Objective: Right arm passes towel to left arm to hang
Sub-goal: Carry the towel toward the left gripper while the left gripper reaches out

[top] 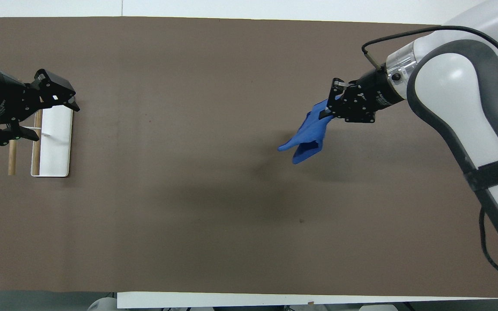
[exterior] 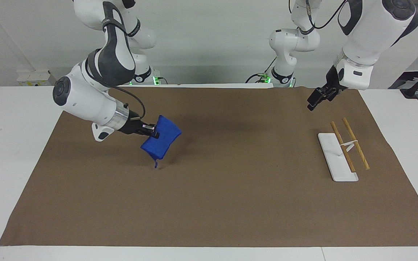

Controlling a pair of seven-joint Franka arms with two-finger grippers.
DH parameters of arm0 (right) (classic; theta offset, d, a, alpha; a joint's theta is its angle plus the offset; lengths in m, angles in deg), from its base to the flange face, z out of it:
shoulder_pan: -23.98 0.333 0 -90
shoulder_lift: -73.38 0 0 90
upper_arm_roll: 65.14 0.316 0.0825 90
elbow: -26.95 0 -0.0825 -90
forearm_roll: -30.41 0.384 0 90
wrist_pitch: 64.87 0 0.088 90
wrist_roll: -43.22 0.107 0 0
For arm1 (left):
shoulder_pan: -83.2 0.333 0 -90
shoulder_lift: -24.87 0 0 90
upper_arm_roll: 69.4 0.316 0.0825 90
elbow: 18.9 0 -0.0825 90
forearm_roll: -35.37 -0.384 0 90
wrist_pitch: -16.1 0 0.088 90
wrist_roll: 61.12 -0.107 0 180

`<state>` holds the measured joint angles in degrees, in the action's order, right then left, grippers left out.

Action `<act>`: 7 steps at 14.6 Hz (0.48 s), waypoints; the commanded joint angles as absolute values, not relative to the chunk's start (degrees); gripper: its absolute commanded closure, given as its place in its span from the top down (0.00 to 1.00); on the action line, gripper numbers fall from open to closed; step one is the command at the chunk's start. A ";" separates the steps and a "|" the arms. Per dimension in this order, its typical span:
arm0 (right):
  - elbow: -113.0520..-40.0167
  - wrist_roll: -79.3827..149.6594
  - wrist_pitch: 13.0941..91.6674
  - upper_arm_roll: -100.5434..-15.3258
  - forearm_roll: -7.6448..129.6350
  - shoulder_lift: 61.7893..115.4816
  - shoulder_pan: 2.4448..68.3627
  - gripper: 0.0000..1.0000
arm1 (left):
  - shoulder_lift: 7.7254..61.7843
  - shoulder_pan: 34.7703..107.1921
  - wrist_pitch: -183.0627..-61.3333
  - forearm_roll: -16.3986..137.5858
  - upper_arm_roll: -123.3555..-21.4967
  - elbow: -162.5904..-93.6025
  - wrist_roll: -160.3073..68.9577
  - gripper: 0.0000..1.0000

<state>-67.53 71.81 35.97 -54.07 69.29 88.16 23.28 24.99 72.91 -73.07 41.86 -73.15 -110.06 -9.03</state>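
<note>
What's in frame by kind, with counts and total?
Arms: 2, the right gripper and the left gripper
Towel: 1
White tray: 1
Wooden rods: 2
Brown mat: 1
Total: 7

White tray (exterior: 334, 159) beside wooden rods (exterior: 356, 143), apparently touching.
</note>
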 commanded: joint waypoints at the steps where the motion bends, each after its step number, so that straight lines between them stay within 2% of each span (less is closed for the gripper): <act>1: -69.37 79.93 40.76 -51.60 78.36 87.97 24.14 0.01 | 24.25 72.30 -75.04 43.01 -74.49 -110.66 6.94 0.96; 5: -73.49 85.05 48.05 -51.60 89.71 86.31 29.68 0.01 | 24.34 72.39 -76.10 46.44 -75.99 -111.09 25.25 0.96; 7: -76.48 85.24 54.89 -51.60 96.20 85.51 33.45 0.01 | 24.60 72.39 -76.28 46.97 -77.48 -111.27 30.96 0.95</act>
<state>-71.97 84.45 49.44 -51.78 90.81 88.01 31.26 25.01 72.89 -75.03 46.04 -76.77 -110.16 25.09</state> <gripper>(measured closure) 0.965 0.044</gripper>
